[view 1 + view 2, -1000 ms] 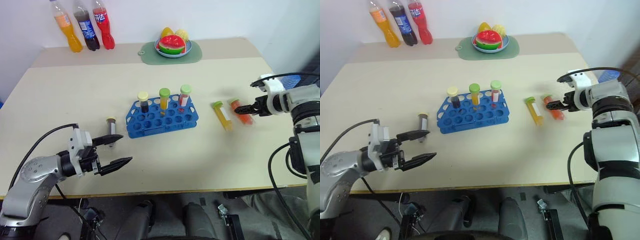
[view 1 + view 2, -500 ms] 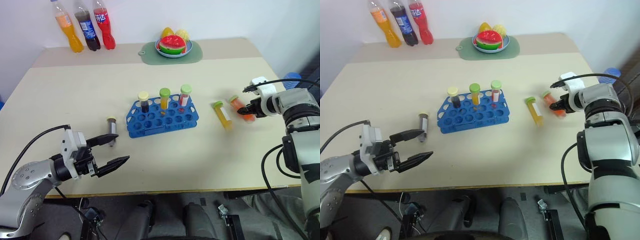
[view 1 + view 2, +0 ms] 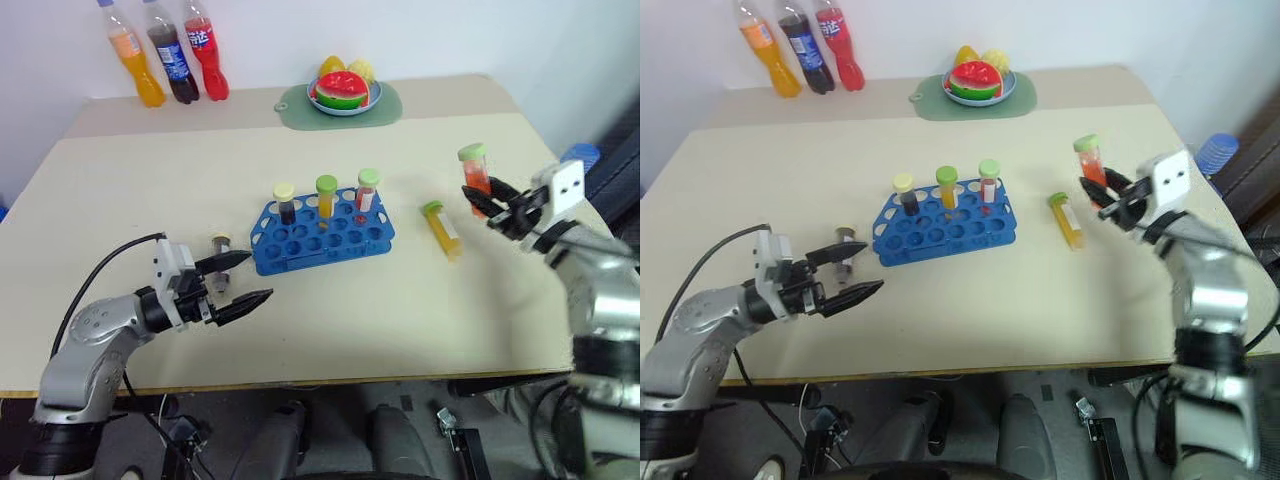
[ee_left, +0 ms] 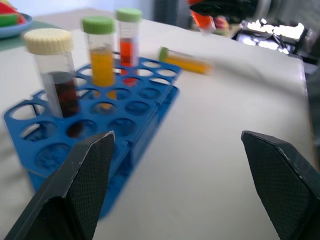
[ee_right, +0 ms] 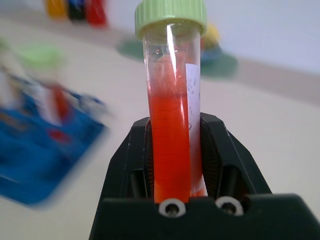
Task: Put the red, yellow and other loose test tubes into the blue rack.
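One red tube (image 5: 172, 125) clamped upright in my right pincer (image 3: 487, 203), clear of table (image 3: 330, 310). My left pincer (image 3: 243, 279) gapes wide, holding nothing, beside blue rack (image 3: 325, 238).

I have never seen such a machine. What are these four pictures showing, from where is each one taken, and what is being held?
A two-armed robot works at a table. Two pictures look down from its head; the other two come from cameras on its wrists. On the table stands a blue rack holding three capped tubes. A yellow tube lies to the right of it, a dark tube to the left. The right gripper is shut on a red tube, lifted upright. The left gripper is open beside the dark tube. Soda bottles and a fruit plate stand behind.
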You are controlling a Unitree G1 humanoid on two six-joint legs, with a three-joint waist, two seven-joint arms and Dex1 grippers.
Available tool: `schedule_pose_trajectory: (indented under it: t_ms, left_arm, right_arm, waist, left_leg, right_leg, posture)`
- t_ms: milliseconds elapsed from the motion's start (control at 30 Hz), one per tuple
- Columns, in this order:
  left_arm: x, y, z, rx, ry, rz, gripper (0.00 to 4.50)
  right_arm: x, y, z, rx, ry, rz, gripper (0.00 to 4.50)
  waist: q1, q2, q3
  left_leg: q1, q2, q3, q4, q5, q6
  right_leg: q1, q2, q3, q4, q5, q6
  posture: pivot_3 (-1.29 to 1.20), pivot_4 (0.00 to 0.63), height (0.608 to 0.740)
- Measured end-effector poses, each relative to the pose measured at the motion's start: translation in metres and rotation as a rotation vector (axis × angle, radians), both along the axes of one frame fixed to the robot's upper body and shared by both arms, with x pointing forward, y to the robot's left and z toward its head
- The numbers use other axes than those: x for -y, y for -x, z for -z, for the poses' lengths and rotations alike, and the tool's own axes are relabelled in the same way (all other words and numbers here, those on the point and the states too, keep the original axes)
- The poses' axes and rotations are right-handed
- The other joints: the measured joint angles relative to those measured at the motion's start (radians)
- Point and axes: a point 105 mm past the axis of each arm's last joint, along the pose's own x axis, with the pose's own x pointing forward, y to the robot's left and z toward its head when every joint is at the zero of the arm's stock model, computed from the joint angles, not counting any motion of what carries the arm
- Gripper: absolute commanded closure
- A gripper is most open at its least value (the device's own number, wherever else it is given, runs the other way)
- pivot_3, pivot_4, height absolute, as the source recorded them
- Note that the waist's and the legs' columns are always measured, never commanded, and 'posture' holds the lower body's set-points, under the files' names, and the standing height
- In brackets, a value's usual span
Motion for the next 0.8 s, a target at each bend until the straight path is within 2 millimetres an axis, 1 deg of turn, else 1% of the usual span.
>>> schedule_pose_trajectory:
  t_ms: [33,133,233,300,367,467,633,700,800]
  left_arm:
    - [0.003,-0.002,0.0,0.006,0.007,0.006,0.29]
    - [0.012,-0.008,-0.002,0.013,0.024,0.03,0.29]
    - [0.014,-0.011,-0.007,0.027,0.027,0.034,0.29]
    - [0.012,-0.012,-0.005,0.018,0.027,0.032,0.29]
    - [0.011,-0.012,-0.004,0.013,0.022,0.035,0.29]
    - [0.011,-0.012,-0.005,0.014,0.022,0.037,0.29]
    - [0.009,-0.009,-0.001,0.004,0.016,0.03,0.29]
    - [0.008,-0.007,0.0,0.001,0.01,0.031,0.29]
    - [0.007,-0.004,-0.001,0.004,-0.008,0.037,0.29]
  right_arm:
    - [-0.011,0.001,-0.003,0.029,-0.046,-0.007,3.73]
    - [-0.034,-0.001,-0.008,0.089,-0.155,0.001,3.73]
    - [-0.047,-0.001,-0.005,0.099,-0.159,-0.002,3.73]
    - [-0.055,-0.001,-0.004,0.111,-0.171,-0.01,3.73]
    - [-0.065,0.002,0.003,0.108,-0.171,-0.032,3.73]
    - [-0.08,0.005,0.02,0.073,-0.178,-0.061,3.73]
    - [-0.101,0.004,0.043,0.031,-0.182,-0.102,3.73]
    - [-0.107,0.003,0.048,0.022,-0.187,-0.11,3.73]
    - [-0.112,-0.001,0.048,0.039,-0.18,-0.117,3.73]
  waist:
    - [0.0,0.0,0.0]
    - [0.001,0.0,0.0]
    - [-0.001,0.0,0.0]
    - [-0.002,-0.001,0.0]
    - [-0.004,-0.001,0.0]
    - [-0.005,-0.001,0.0]
    - [-0.005,-0.001,0.0]
    - [-0.005,-0.001,0.0]
    - [-0.004,-0.001,0.0]
  left_leg:
    - [0.0,0.0,0.0,0.0,0.0,0.0]
    - [0.0,0.0,-0.001,0.0,0.001,-0.001]
    - [0.0,0.0,-0.001,0.0,0.001,-0.002]
    - [0.0,0.0,-0.001,-0.001,0.003,-0.005]
    - [0.0,0.0,-0.001,-0.001,0.003,-0.005]
    - [0.0,0.0,-0.001,-0.001,0.003,-0.005]
    - [0.001,0.0,-0.001,-0.001,0.004,-0.006]
    - [0.001,0.0,-0.001,-0.001,0.004,-0.006]
    - [0.001,0.0,-0.001,-0.001,0.004,-0.006]
  right_leg:
    - [0.0,0.0,0.0,0.0,0.0,0.0]
    - [-0.002,0.0,0.0,0.001,0.0,0.0]
    - [-0.005,0.0,0.0,0.001,0.0,0.0]
    - [-0.005,0.001,0.0,0.002,0.0,0.0]
    - [-0.006,0.001,0.0,0.003,0.0,0.0]
    - [-0.006,0.001,0.0,0.003,0.0,-0.001]
    - [-0.006,0.001,0.0,0.003,0.0,-0.001]
    - [-0.006,0.001,0.0,0.003,0.0,-0.001]
    - [-0.006,0.002,0.0,0.003,0.0,-0.001]
  posture:
    - [0.0,0.15,0.74]
    - [0.0,0.15,0.74]
    - [0.0,0.15,0.74]
    - [0.0,0.15,0.74]
    - [0.0,0.15,0.74]
    - [0.0,0.15,0.74]
    - [0.0,0.15,0.74]
    - [0.0,0.15,0.74]
    - [0.0,0.15,0.74]
